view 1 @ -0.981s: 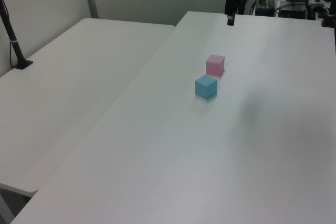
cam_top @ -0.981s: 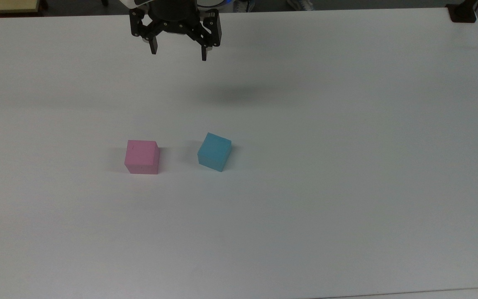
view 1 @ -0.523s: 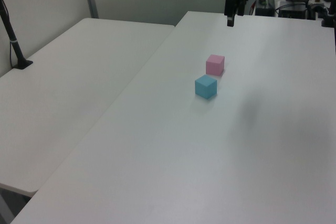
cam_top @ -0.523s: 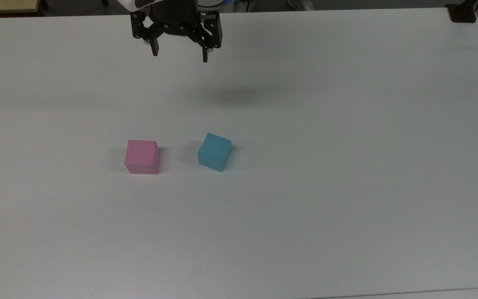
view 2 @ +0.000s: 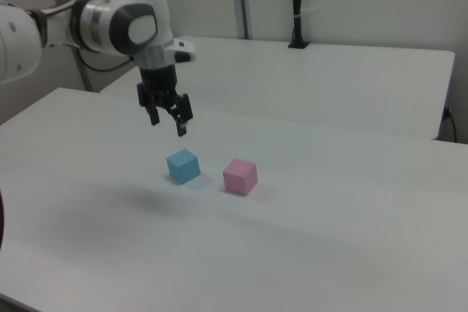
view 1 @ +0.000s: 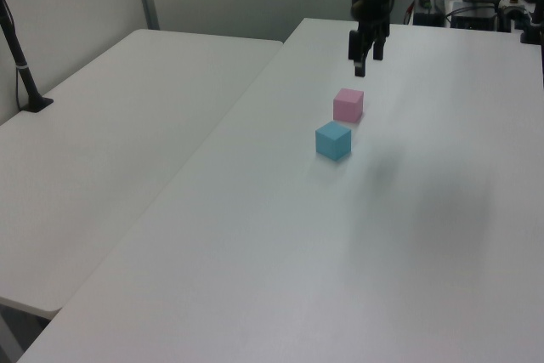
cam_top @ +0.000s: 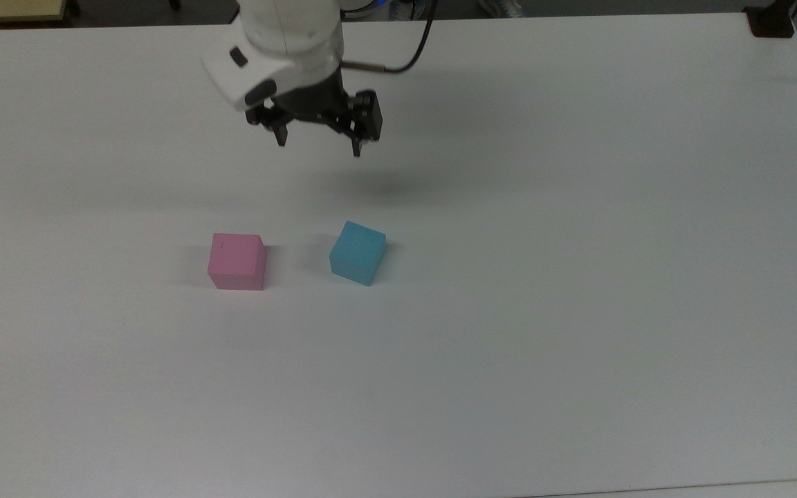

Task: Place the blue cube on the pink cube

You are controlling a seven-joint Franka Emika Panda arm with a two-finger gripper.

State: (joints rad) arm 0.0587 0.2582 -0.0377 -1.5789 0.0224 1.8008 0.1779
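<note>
While the gripper [cam_top: 317, 143] hangs in the air above the white table [cam_top: 578, 277], its two black fingers [cam_top: 280, 136] are spread apart with nothing between them. Going from the top view's left to its right, the pink cube [cam_top: 236, 261] comes first, resting flat on the table with a tiny dark speck near a corner of its top face. Just beside it, with a narrow strip of bare table between them, sits the blue cube [cam_top: 358, 252], turned a little so its edges do not line up with the pink one's. The two cubes do not touch. The gripper is farther up in the top view than both cubes, roughly over the gap between them, and its soft shadow [cam_top: 388, 185] falls on the table beyond the blue cube. A white arm [cam_top: 281, 41] carries the gripper, with a dark cable [cam_top: 412, 55] looping off to the top view's right.
</note>
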